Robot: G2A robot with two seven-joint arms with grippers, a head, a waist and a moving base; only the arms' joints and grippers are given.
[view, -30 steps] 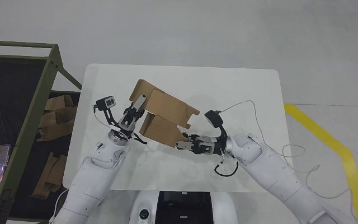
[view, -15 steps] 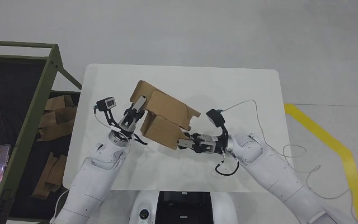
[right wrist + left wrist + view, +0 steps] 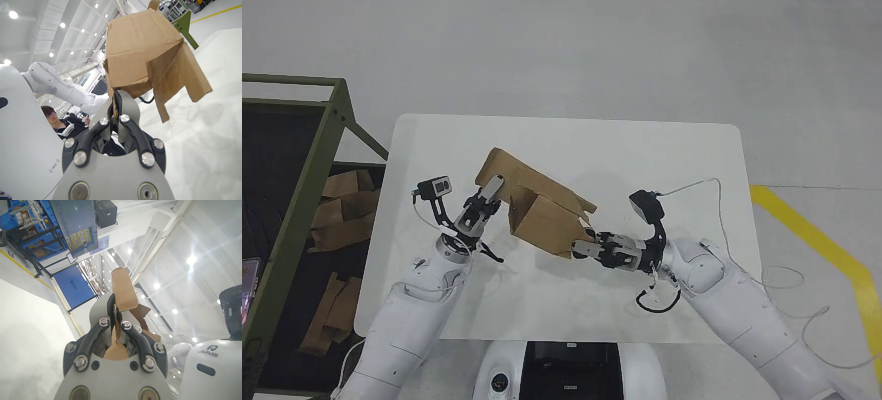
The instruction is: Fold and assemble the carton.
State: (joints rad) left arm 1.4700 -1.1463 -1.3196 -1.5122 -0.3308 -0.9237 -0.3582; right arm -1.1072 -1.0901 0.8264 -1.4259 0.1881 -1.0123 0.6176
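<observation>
A brown cardboard carton (image 3: 537, 200) is held above the white table (image 3: 662, 150) between both arms, partly opened, with flaps hanging loose. My left gripper (image 3: 488, 197) is shut on the carton's left edge; in the left wrist view its fingers (image 3: 113, 308) pinch a thin cardboard panel (image 3: 123, 291). My right gripper (image 3: 577, 247) is shut on the carton's near right edge; in the right wrist view the carton (image 3: 140, 51) rises from between the pads (image 3: 118, 100), one flap (image 3: 179, 79) drooping toward the table.
A green-framed bin (image 3: 302, 200) with several flat cardboard pieces (image 3: 342, 215) stands left of the table. A white cable (image 3: 712, 215) trails over the table's right side. The far half of the table is bare.
The right gripper has moved to the right and lifted its edge, pulling the carton open wider. The left gripper has barely shifted.
</observation>
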